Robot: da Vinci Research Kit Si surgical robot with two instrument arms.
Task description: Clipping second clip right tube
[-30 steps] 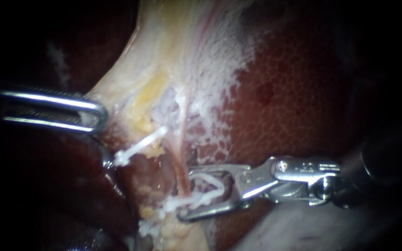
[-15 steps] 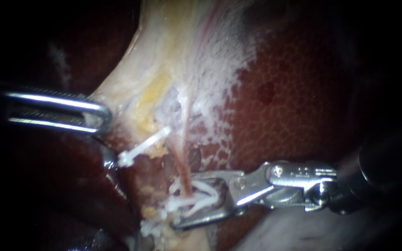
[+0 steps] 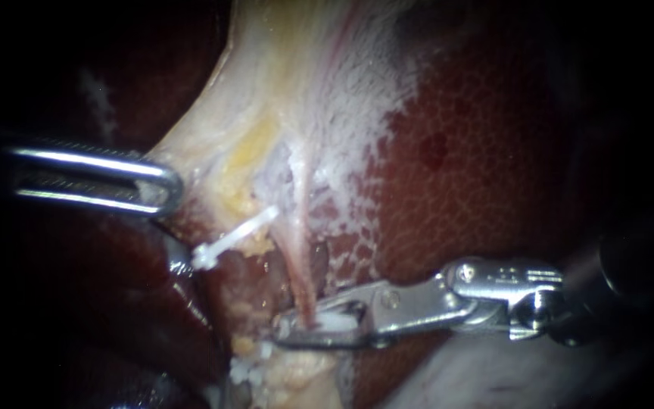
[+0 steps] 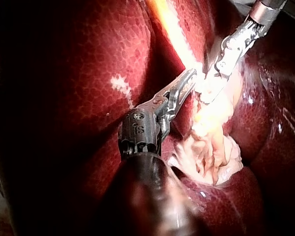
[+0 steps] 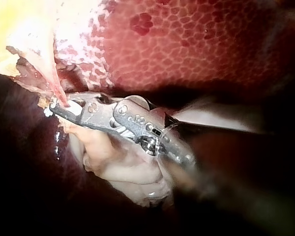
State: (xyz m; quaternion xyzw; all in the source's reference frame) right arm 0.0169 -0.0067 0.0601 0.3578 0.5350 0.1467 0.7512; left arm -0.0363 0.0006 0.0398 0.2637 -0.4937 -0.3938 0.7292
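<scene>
Endoscope view: clip [image 3: 336,321] around right tube [image 3: 301,271].

Around the lit field we see only darkness: in the endoscope view the light falls strongest on the pale tissue [image 3: 297,113] at the middle and fades to black toward both sides. Behind everything lies the liver [image 3: 478,174], dark red and finely mottled, glistening where the light catches it.
</scene>
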